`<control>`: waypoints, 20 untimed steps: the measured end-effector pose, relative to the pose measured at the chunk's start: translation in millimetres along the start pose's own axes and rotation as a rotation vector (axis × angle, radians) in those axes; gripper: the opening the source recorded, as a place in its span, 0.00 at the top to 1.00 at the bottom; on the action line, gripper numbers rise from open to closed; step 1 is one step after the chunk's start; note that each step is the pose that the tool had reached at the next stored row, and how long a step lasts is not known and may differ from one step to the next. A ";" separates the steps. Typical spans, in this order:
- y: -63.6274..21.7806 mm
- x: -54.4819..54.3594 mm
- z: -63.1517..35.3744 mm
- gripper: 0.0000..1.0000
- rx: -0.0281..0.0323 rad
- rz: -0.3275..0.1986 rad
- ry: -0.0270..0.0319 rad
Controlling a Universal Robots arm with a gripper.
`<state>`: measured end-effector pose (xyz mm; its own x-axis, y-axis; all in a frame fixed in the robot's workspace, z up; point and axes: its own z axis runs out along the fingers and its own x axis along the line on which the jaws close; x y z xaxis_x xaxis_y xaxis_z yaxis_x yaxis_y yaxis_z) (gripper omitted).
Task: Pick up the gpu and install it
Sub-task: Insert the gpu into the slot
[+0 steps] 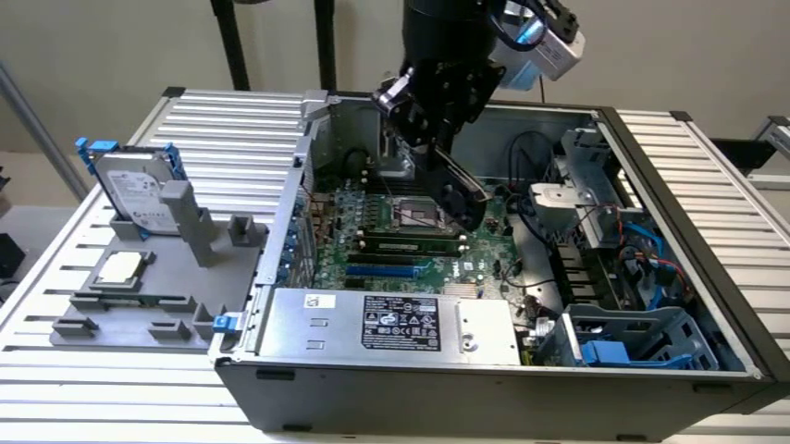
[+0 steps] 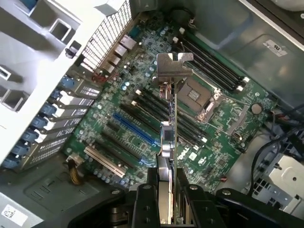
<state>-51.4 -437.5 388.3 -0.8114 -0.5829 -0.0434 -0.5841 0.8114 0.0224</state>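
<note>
One gripper (image 2: 167,191) clamped on one gpu (image 2: 171,137), held on edge over the one green motherboard (image 1: 358,215) inside one open computer case (image 1: 494,393). At the exterior view's left, one hard drive (image 1: 133,190) upright on a grey holder (image 1: 136,298).

We see green, blue and silver.
The board (image 2: 218,156) is green with one blue slot (image 2: 135,129); the gpu (image 2: 169,137) has a silver end.

Slatted metal table (image 1: 210,116) spanning the frame. Directly on it stand an open computer case (image 1: 370,398), centre to right, and a grey holder tray (image 1: 124,319), lower left, just beside the case. Bare slats show at upper left and far right.
</note>
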 end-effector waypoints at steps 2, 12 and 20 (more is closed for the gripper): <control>0.0 0.1 1.1 1.00 0.0011 -0.036 -0.0029; -0.1 0.3 6.6 1.00 0.0063 -0.218 -0.0169; -0.2 0.6 12.7 1.00 0.0011 -0.365 -0.0182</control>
<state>-51.5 -437.5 375.7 -0.5490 -0.8332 -0.0661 -0.8350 0.5502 0.0011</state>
